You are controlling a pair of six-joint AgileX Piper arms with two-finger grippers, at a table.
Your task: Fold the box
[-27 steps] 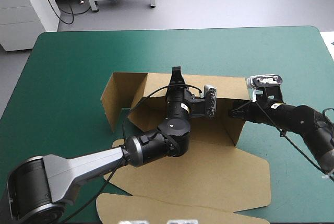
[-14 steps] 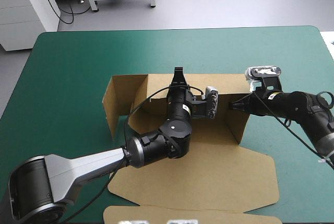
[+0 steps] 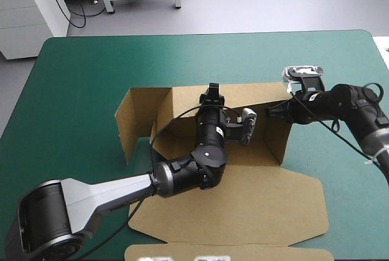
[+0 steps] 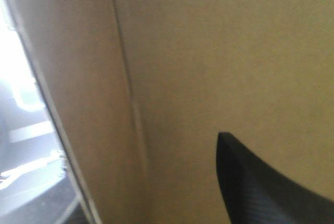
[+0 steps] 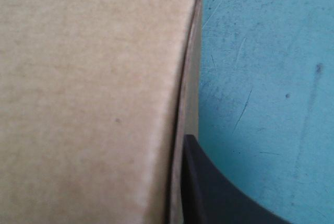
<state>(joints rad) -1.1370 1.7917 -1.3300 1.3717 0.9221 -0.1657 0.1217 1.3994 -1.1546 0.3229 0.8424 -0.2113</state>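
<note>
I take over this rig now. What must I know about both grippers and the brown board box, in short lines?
Left gripper: part open at the far wall of the brown board box.
Right gripper: shut on the right wall.
Done: far, left and right walls stand raised.
To do: tuck the walls. The lid lies flat on the teal-green table cover, toward the near edge.

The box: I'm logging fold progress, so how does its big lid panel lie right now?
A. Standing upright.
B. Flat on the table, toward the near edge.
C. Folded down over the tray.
B: the high view shows the box with its walls standing and the lid spread flat on the table on the near side.
</note>
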